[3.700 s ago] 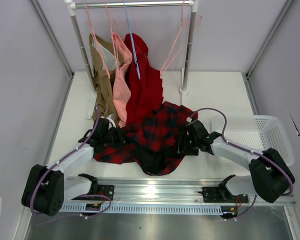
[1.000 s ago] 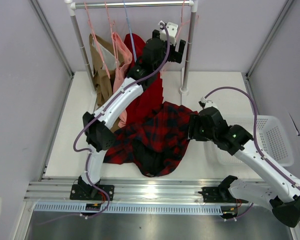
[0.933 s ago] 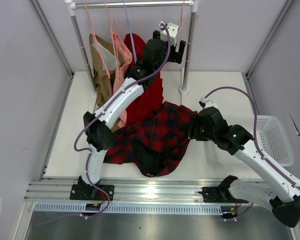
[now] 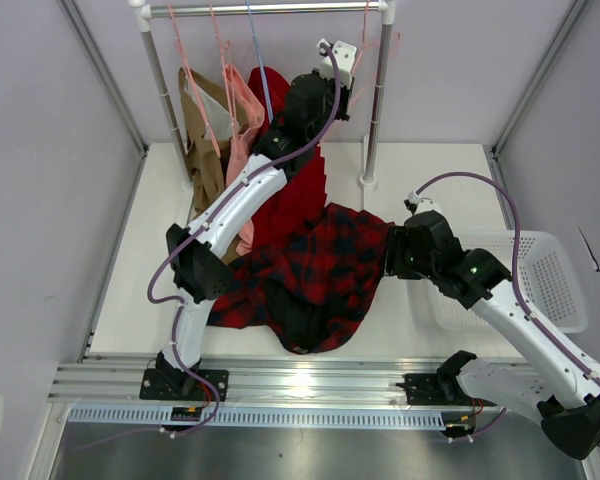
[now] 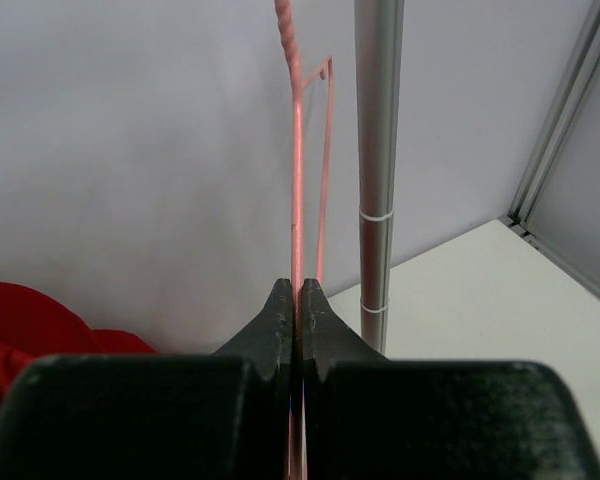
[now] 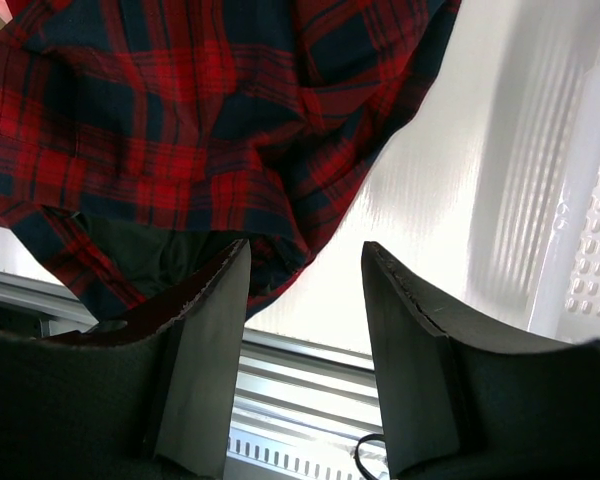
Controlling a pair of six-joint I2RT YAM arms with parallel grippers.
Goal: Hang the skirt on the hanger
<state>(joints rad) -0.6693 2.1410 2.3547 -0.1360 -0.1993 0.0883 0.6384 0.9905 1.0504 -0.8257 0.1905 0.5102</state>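
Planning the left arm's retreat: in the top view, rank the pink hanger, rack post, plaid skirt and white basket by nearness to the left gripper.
1. The pink hanger, clamped in the left gripper.
2. The rack post, just right of it.
3. The plaid skirt, on the table below.
4. The white basket, far right.
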